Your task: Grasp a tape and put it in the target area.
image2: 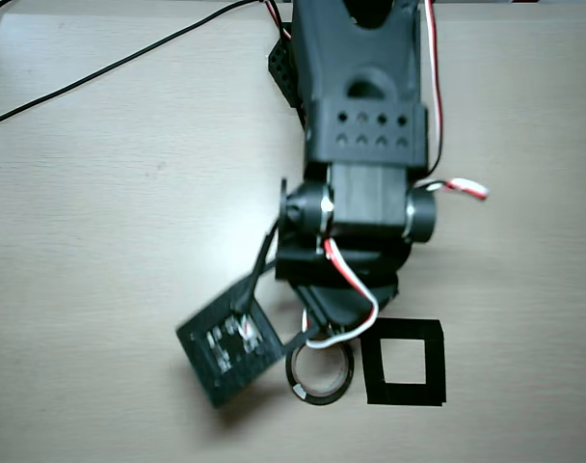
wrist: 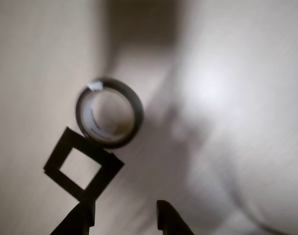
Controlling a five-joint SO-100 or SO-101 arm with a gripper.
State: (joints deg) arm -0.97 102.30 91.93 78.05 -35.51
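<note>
The tape (wrist: 137, 115) is a ring with a dark rim and a pale core, lying flat on the table at centre left of the wrist view, with a small white mark on its upper edge. The target area (wrist: 106, 177), a square of black tape strips, lies just below it at its lower left. In the overhead view the tape (image2: 320, 396) lies just left of the target area (image2: 405, 331), outside it. My gripper (wrist: 124, 218) is open and empty, its two dark fingertips at the bottom edge of the wrist view, short of the tape.
The arm (image2: 365, 125) reaches down from the top of the overhead view and hides the fingers there. Its black camera board (image2: 230, 349) hangs just left of the tape. Black cables (image2: 129, 60) run across the top left of the wooden table.
</note>
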